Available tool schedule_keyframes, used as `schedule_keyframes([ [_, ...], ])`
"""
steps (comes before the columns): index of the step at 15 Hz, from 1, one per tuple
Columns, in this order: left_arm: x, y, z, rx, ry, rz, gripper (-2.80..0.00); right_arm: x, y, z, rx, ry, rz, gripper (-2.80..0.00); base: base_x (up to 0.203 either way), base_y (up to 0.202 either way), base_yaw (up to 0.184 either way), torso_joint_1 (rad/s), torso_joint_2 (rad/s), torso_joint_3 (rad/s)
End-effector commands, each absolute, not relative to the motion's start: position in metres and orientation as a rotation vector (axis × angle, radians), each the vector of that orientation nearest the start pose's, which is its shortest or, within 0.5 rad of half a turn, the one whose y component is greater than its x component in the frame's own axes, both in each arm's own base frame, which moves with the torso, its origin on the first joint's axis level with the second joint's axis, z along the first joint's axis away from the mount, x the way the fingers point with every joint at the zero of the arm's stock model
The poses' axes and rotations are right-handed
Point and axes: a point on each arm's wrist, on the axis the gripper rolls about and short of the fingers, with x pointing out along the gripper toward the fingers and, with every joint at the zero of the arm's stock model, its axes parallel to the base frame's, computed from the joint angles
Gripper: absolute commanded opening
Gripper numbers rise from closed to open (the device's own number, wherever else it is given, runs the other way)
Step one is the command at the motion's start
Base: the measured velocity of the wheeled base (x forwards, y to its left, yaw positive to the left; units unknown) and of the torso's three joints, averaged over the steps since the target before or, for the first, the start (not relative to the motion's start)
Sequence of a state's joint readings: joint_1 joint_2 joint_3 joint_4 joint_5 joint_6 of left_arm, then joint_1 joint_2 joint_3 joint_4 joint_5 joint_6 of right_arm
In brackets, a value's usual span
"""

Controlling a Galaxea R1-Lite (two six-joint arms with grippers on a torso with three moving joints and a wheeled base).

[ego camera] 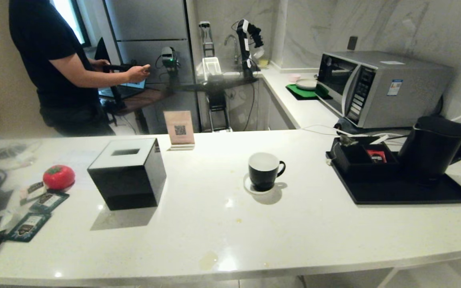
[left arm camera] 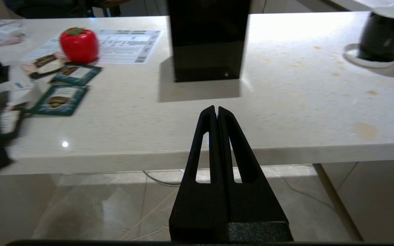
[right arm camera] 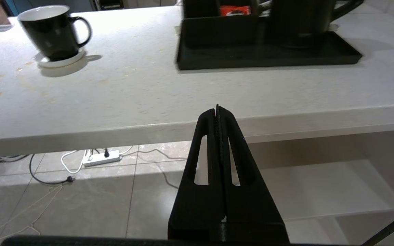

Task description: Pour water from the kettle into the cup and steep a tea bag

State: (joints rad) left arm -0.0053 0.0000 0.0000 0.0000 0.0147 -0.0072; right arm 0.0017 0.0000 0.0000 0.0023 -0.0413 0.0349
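Observation:
The black kettle (ego camera: pixel 434 148) stands on a black tray (ego camera: pixel 406 192) at the counter's right, its handle turned right; its base shows too in the right wrist view (right arm camera: pixel 299 24). The black cup (ego camera: pixel 263 170) with a white inside sits on a white coaster (ego camera: pixel 250 188) mid-counter, handle to the right, and shows again in both wrist views (right arm camera: pixel 55 32) (left arm camera: pixel 383 34). Flat tea bag packets (ego camera: pixel 48 201) lie at the far left. Neither arm shows in the head view. My left gripper (left arm camera: pixel 216 109) and right gripper (right arm camera: pixel 217 110) hang shut and empty before the counter's front edge.
A black cube tissue box (ego camera: pixel 128 172), a red tomato-shaped object (ego camera: pixel 59 177) and a QR-code sign (ego camera: pixel 179 129) stand on the left half. A compartment box (ego camera: pixel 364 157) with a red sachet shares the tray. A microwave (ego camera: pixel 378 88) is behind. A person (ego camera: pixel 54 64) stands beyond the counter.

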Motion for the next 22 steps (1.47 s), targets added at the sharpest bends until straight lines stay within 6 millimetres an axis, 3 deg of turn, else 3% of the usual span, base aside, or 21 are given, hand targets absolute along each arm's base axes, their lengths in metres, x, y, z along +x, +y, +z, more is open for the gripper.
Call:
schedule_keyframes([
  [1,-0.0227,0.0005,0.0755,-0.008,0.001,0.009,-2.8,-0.0228,-0.001,0.0752,0.035,0.002,-0.04,-2.8,0.0,-0.194,0.0,-0.009,0.01,0.007],
  [9,-0.0227,0.0005,0.0755,-0.008,0.002,0.009,-2.8,-0.0228,-0.001,0.0752,0.035,0.002,-0.04,-2.8,0.0,-0.168,0.0,0.003,0.0,0.003],
  [22,-0.0227,0.0005,0.0754,-0.008,0.003,0.009,-2.8,-0.0228,-0.001,0.0752,0.035,0.002,-0.04,-2.8,0.0,0.0,0.0,0.0,0.0,0.0],
])
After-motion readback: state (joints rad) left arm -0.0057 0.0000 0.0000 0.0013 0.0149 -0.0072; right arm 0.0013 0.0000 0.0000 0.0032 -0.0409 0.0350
